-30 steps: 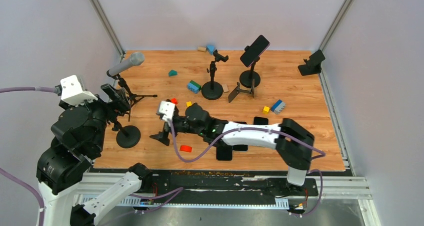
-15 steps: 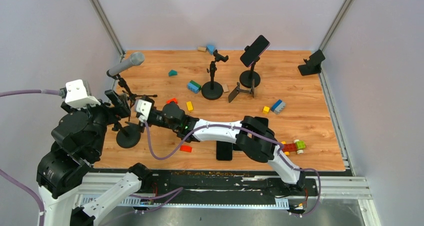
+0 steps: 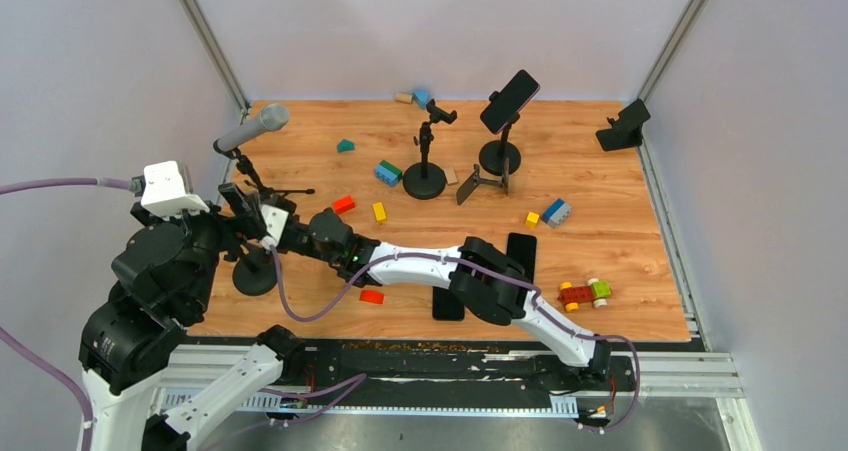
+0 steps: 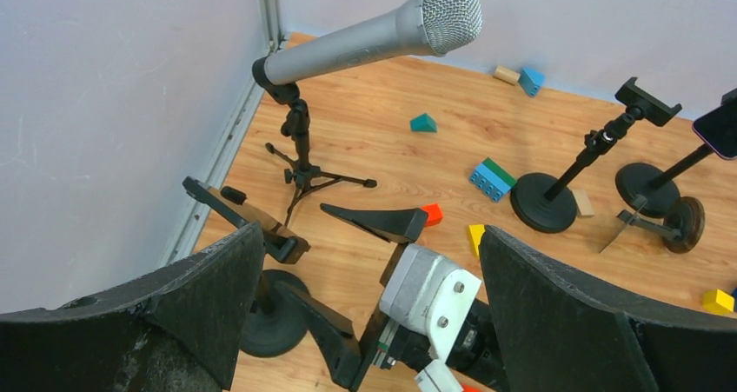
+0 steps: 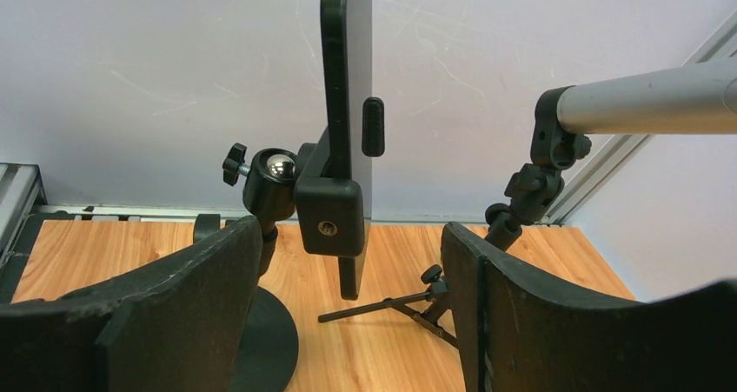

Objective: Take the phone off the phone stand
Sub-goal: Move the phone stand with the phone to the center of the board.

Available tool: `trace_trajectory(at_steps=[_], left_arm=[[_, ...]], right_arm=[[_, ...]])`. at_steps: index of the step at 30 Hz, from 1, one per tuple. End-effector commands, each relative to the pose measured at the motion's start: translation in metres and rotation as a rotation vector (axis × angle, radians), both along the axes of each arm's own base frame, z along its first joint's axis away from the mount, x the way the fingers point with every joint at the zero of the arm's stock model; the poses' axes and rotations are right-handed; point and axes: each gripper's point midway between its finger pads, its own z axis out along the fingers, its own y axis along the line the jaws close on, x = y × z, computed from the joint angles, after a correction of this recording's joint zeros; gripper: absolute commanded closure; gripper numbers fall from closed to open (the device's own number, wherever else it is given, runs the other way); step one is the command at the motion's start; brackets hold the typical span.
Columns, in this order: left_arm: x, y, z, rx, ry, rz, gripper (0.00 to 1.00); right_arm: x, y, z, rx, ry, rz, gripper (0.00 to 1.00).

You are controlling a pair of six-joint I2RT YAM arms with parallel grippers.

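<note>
Jaws of right gripper [image 5: 352,235]: parted, its fingers [image 5: 156,314] standing one on each side of the phone [image 5: 346,62], a gap showing on both sides, nothing gripped. Jaws of left gripper [image 4: 369,253]: spread wide, holding nothing, above the right gripper. Wooden table [image 3: 620,271]: bears all items below. Right arm [image 3: 420,266]: stretched low across the table from its base to the near-left corner. Left arm [image 3: 160,271]: raised at the left edge. Microphone [image 4: 365,40]: grey, tilted on a small tripod, just behind the phone stand [image 5: 328,209]. Phone stand: round base, ball joint and clamp, at the near-left of the table. Phone: dark, seated in that clamp, seen edge-on and upright from the right wrist. Second phone [image 3: 510,101]: tilted on a rear stand [image 3: 499,157], well apart from both grippers. Empty stand [image 3: 426,176]: round base, beside the rear stand. Black holder [image 3: 622,126]: far right corner. Flat phones [image 3: 520,256]: three, lying near the right arm's elbow. Brick car [image 3: 585,293]: red, yellow and green, near right. Loose blocks: red [image 3: 343,204], yellow [image 3: 379,211], blue-green [image 3: 388,172], teal [image 3: 345,145].
</note>
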Motion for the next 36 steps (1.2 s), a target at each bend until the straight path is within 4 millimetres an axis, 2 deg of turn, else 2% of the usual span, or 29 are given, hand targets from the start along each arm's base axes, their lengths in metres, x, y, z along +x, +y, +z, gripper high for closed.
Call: trace_trajectory(at_steps=[1,7,13,18,23,30,36], left_arm=[[-0.001,0.0,0.002,-0.001,-0.017,-0.008,0.0],[-0.004,0.002,0.003,-0.006,-0.019,-0.004,0.0],[-0.006,0.003,0.001,-0.008,-0.016,-0.003,0.0],[-0.006,0.002,0.0,-0.013,-0.015,-0.008,0.0],[-0.007,0.005,0.001,-0.007,-0.017,-0.001,0.0],[-0.007,0.004,-0.001,-0.006,-0.016,-0.001,0.0],[-0.006,0.004,-0.002,-0.005,-0.014,-0.002,0.0]], right_arm=[[-0.004,0.009,0.023,0.057,-0.044,-0.013,0.25],[0.003,0.014,0.019,0.077,-0.055,-0.066,0.34],[0.007,0.019,0.013,0.069,-0.054,-0.093,0.37],[0.012,0.018,0.011,0.075,-0.063,-0.13,0.46],[0.012,0.019,0.012,0.079,-0.072,-0.136,0.49],[0.006,0.022,0.012,0.075,-0.092,-0.122,0.48],[0.004,0.022,0.018,0.089,-0.105,-0.114,0.5]])
